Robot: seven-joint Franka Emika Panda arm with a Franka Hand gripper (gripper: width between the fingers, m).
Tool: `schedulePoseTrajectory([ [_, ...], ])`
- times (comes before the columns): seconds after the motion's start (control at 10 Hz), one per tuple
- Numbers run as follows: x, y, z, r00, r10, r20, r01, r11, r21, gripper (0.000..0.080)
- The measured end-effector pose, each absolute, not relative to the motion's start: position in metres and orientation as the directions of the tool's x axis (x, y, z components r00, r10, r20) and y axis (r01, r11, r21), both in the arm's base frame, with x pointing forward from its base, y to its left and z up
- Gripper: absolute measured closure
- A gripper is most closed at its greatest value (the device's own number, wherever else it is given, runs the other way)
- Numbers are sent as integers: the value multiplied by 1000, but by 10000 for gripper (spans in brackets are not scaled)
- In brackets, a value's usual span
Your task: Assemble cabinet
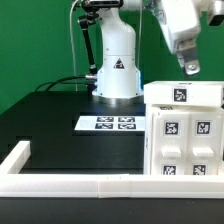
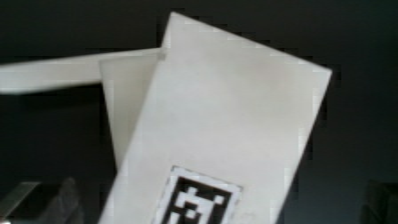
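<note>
The cabinet (image 1: 183, 130) is a white boxy body with several black-and-white tags, standing at the exterior view's right on the black table. My gripper (image 1: 190, 68) hangs just above the cabinet's top face, fingers pointing down. In the wrist view a white cabinet panel (image 2: 214, 110) with one tag (image 2: 199, 197) fills the middle, and a second white panel edge (image 2: 71, 75) lies behind it. My fingers (image 2: 50, 200) show dimly at either side of the panel, spread apart and not touching it. The gripper is open and holds nothing.
The marker board (image 1: 108, 123) lies flat in the table's middle. A long white border rail (image 1: 70, 183) runs along the front edge, with a short rail (image 1: 14, 158) at the exterior view's left. The robot's white base (image 1: 117, 70) stands behind.
</note>
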State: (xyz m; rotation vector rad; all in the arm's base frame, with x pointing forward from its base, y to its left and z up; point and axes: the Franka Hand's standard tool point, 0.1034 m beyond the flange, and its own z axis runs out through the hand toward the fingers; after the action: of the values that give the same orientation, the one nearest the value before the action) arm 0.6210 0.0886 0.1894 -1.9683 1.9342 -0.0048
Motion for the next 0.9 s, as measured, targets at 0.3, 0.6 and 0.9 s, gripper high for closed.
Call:
schedulePoseTrajectory([
  [0.3,622,90,189,355,-919,-174,-902,-287,-323,2],
  [0.6,621,88,189,565,-820,-87,-790,-507,-346,2],
  [0.9,623,85,191,864,-498,79,-453,-836,-311,2],
])
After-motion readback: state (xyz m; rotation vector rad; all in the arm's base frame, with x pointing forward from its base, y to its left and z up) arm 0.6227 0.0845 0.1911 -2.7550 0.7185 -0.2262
